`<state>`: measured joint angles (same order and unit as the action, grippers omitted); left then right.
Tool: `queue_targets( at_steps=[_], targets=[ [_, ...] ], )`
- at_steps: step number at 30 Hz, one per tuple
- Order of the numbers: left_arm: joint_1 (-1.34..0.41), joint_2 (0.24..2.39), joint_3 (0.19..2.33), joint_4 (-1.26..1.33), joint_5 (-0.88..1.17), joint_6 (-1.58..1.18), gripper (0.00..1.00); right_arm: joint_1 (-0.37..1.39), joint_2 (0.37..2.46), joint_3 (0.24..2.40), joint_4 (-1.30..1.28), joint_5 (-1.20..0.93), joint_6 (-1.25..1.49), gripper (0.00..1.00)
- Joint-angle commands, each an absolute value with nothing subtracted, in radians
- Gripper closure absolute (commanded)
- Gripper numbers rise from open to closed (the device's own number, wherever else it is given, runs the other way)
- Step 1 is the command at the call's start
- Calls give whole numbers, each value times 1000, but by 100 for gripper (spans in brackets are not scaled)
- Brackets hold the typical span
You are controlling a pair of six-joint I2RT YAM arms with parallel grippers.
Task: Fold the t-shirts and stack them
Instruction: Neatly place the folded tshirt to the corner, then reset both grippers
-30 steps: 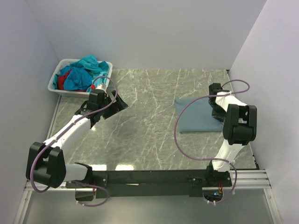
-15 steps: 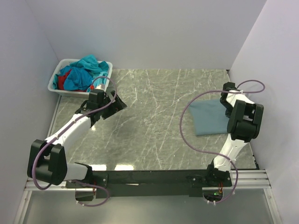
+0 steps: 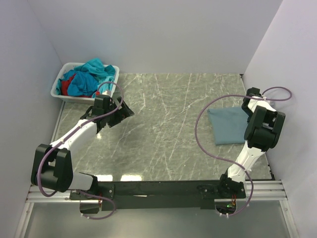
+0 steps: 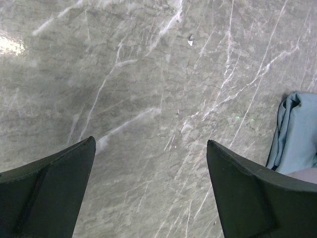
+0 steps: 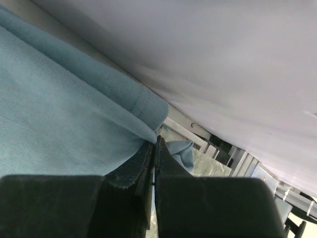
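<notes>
A folded dusty grey-blue t-shirt (image 3: 228, 125) lies on the marble table at the right, close to the right wall. My right gripper (image 3: 251, 99) is shut on its far right edge; in the right wrist view the cloth (image 5: 64, 124) is pinched between the closed fingers (image 5: 154, 144). Teal, blue and red t-shirts (image 3: 89, 78) are heaped in the white basket (image 3: 59, 95) at the back left. My left gripper (image 3: 125, 110) is open and empty over bare marble (image 4: 148, 148) just in front of the basket; the grey-blue shirt (image 4: 297, 134) shows at that view's right edge.
White walls close in the table on the left, back and right; the right wall (image 5: 208, 59) is very near my right gripper. The black base rail (image 3: 163, 191) runs along the near edge.
My right gripper has dragged the grey-blue shirt to the right, toward the wall, over the last second. My left arm has hardly moved.
</notes>
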<state>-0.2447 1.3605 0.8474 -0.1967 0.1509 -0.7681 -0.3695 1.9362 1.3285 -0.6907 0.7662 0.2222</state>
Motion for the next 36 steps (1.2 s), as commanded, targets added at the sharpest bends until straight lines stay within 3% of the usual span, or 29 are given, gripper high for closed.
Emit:
queue_targets(
  at_steps=[1,10,15,23,29,36],
  targets=[
    [-241,1361,880,-156,175,-752,1,-368,1925,1338,-655,779,215,100],
    [-239,1359,884,-160,178,-755,1,-357,1962,1359,-687,727,251,100],
    [-239,1355,891,-161,179,-759,1,-357,1948,1393,-755,790,313,65],
    [-239,1316,893,-167,164,-769,1,-324,1798,1381,-787,712,359,48],
    [-239,1281,888,-176,161,-775,1,-261,1672,1293,-766,575,403,14],
    [-242,1223,882,-190,150,-792,1,-167,1392,1102,-612,302,377,11]
  ],
)
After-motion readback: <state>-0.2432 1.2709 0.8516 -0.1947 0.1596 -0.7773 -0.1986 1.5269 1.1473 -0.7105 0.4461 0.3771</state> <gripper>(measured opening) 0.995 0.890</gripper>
